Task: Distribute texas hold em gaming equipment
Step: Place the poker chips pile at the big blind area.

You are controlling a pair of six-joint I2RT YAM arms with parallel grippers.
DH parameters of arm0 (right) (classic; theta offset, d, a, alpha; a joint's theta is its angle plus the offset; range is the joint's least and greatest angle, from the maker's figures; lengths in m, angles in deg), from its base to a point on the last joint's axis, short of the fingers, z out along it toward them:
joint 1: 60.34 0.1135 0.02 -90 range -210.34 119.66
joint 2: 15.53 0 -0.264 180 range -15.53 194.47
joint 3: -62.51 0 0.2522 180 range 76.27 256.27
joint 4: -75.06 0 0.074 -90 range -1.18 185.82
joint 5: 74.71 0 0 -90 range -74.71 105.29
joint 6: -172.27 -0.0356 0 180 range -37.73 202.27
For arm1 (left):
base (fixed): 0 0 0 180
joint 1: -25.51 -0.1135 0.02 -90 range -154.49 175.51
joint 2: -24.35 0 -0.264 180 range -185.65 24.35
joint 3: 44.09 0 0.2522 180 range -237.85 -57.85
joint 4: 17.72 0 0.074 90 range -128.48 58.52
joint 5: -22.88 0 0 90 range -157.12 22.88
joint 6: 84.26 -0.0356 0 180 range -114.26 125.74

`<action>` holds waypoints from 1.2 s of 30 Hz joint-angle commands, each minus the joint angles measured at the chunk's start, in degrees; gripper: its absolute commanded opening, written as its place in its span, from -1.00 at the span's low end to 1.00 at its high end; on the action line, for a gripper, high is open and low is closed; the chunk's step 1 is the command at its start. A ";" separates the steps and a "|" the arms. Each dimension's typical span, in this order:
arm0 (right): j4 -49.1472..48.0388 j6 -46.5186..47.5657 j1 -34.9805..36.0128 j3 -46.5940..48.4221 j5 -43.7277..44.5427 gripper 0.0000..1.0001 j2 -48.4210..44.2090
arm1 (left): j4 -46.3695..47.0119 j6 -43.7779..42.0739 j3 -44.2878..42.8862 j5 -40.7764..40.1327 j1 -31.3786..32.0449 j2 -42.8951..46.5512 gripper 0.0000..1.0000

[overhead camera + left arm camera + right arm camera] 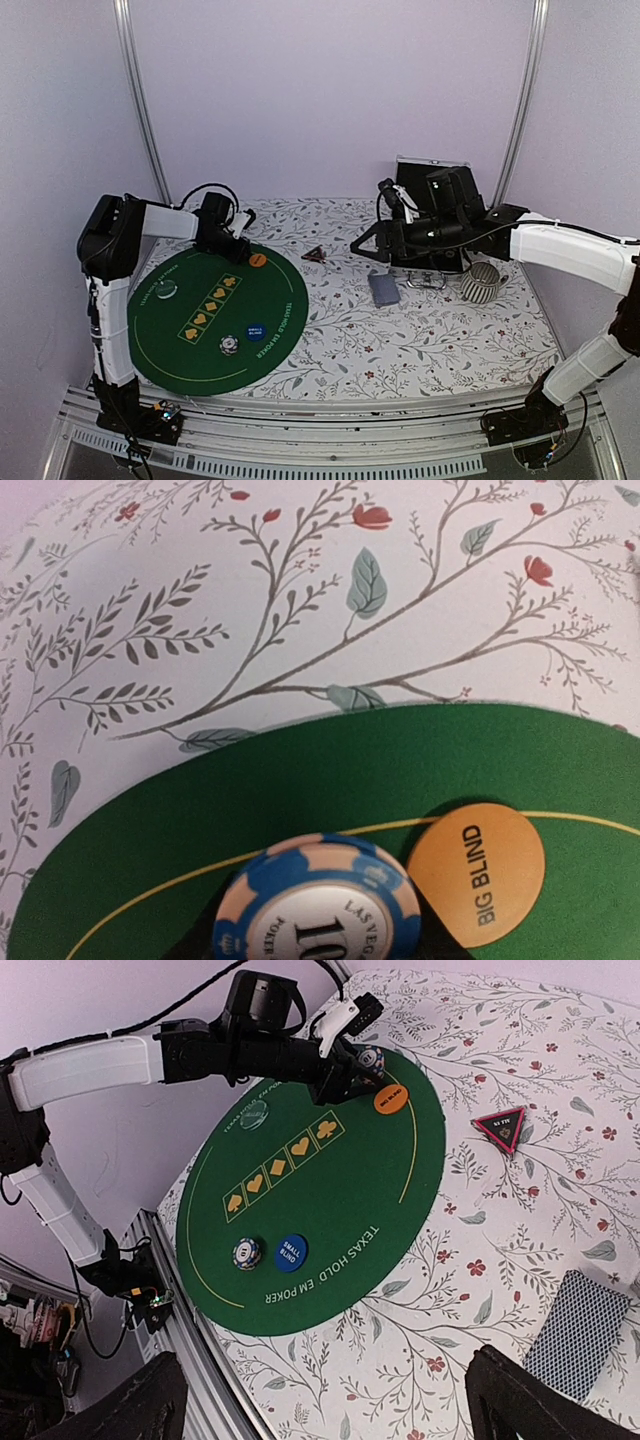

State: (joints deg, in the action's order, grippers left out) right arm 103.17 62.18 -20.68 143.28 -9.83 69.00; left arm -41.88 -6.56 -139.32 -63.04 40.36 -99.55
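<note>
The step in hand looks like the placing of a stake beside the big blind. The left gripper (366,1062), at the upper centre of the right wrist view, is closed partway on a blue-and-cream poker chip (315,902), held flat between its fingers over the far rim of the green Texas Hold'em mat (170,350). In the left wrist view the chip fills the bottom centre, with the orange BIG BLIND disc (476,874) just to its right, lying flat on the mat. Whether the chip touches the felt cannot be told.

Lower on the mat the blue SMALL BLIND disc (291,1252) already has a second poker chip (247,1253) just beside it, so this chip probably belongs next to the orange disc in the same way.

The next move likely calls for lowering the chip onto the felt close to the disc but clear of it, then parting the fingers and lifting straight off so it does not tip.

The right gripper (330,1415) is spread wide and holds nothing, hovering above the deck of cards (578,1332) at lower right. The triangular marker (500,1128) lies off the mat, at upper right.
</note>
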 commanded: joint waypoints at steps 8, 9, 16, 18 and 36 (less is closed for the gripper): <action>1.33 1.44 -0.59 -0.39 1.92 0.98 -3.34 | -1.11 0.36 1.27 2.92 -2.16 -2.04 -0.82; 1.38 1.42 -0.59 -0.32 1.92 0.98 -3.39 | -1.04 0.30 1.39 2.87 -2.19 -1.97 -0.76; 1.65 1.39 -0.73 0.15 2.05 0.98 -3.74 | -1.51 -0.34 1.05 1.26 -2.27 -2.06 -0.55; 1.87 1.39 -0.68 0.27 2.19 0.98 -4.03 | -1.76 -0.61 0.97 0.21 -2.22 -1.81 -0.40; 3.23 1.99 -0.71 1.82 3.33 0.98 -5.58 | -2.87 -1.60 0.90 -1.27 -2.24 -1.33 0.07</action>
State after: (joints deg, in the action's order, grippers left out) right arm 105.66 63.49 -21.03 143.38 -7.47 65.75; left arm -41.66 -7.34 -139.19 -62.28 39.10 -99.85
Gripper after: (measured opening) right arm 0.989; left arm 0.531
